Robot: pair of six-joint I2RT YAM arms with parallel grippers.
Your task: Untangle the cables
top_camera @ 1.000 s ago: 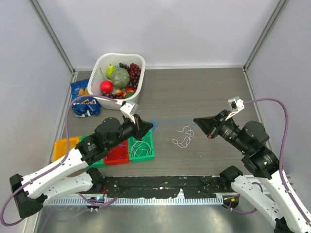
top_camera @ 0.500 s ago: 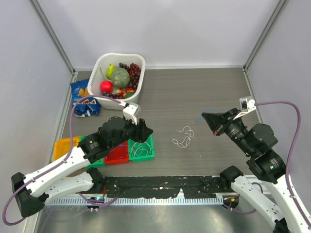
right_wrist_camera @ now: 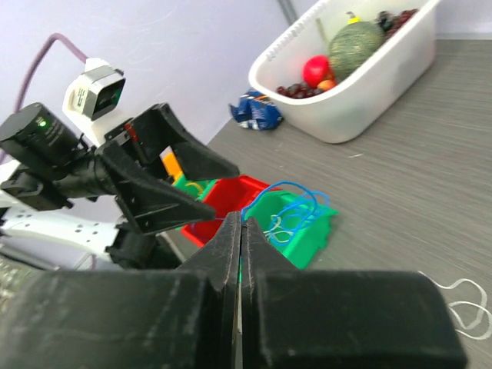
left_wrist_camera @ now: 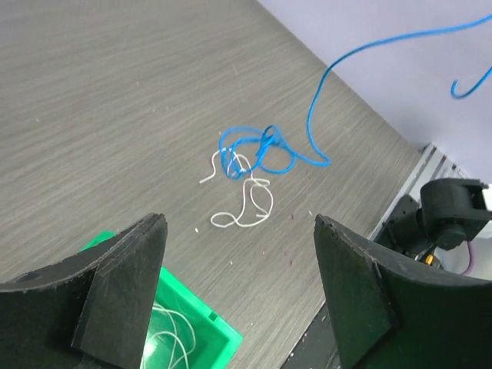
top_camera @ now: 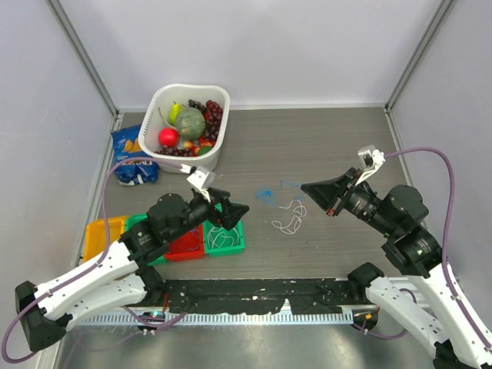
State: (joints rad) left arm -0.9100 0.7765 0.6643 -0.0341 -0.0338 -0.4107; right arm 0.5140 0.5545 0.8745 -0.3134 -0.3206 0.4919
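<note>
Evidently mid-separation: one strand raised off the heap, the rest not yet sorted. Well behind the green bin (top_camera: 237, 247), a white tub (top_camera: 196, 160) heaped with a melon (top_camera: 190, 123), an apple (top_camera: 168, 137) and grapes (top_camera: 213, 114). Touching the green bin's left side, a red bin (top_camera: 184, 247), contents hard to tell. Inside the green bin, loose white strands (top_camera: 221, 235), probably sorted ones. Over its far right corner, the left gripper (top_camera: 233, 203), jaws spread wide on nothing. Well to its right, the right gripper (top_camera: 305, 187), fingers pinched on the blue cable (left_wrist_camera: 254, 150), bunched in a knot hanging in the air nearer the bin. Right of the bin too, the white cable (top_camera: 290, 221), lying separate from the blue. Calls next for loosening the blue with the free gripper, slowly, lest the knot tighten.
</note>
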